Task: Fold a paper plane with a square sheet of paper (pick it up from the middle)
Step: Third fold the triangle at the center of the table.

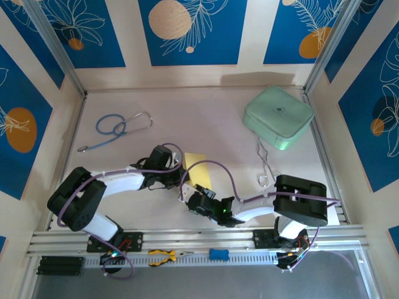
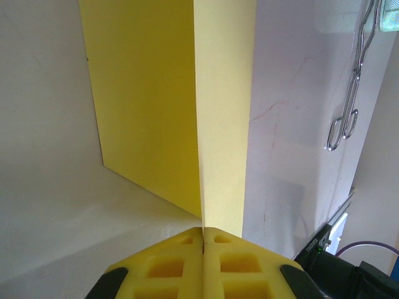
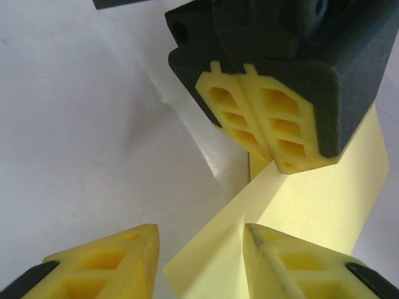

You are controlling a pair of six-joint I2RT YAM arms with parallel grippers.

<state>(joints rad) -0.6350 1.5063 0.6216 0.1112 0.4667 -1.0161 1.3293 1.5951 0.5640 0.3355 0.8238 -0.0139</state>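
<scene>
**Near edge.** Yellow-handled pliers (image 1: 162, 256) and a small blue block (image 1: 218, 254) lie along the aluminium rail (image 1: 187, 235).

**Mid-table.** The right gripper (image 3: 199, 240) stands with its jaws apart. A strip of the pale-yellow sheet of paper (image 3: 312, 205) runs up between them. Whether either pad touches the strip cannot be told. Facing it, the left gripper (image 2: 203, 232) is closed, its yellow fingers pinched together on the paper's near edge. The sheet is folded along a sharp crease that runs straight away from those fingers, over the white table (image 1: 212, 118).

**Beyond, right.** Metal forceps (image 1: 265, 163) lie apart from the paper.

**Far side.** A mint-green case (image 1: 278, 117) rests at right, and a blue stethoscope (image 1: 115, 128) at left.
</scene>
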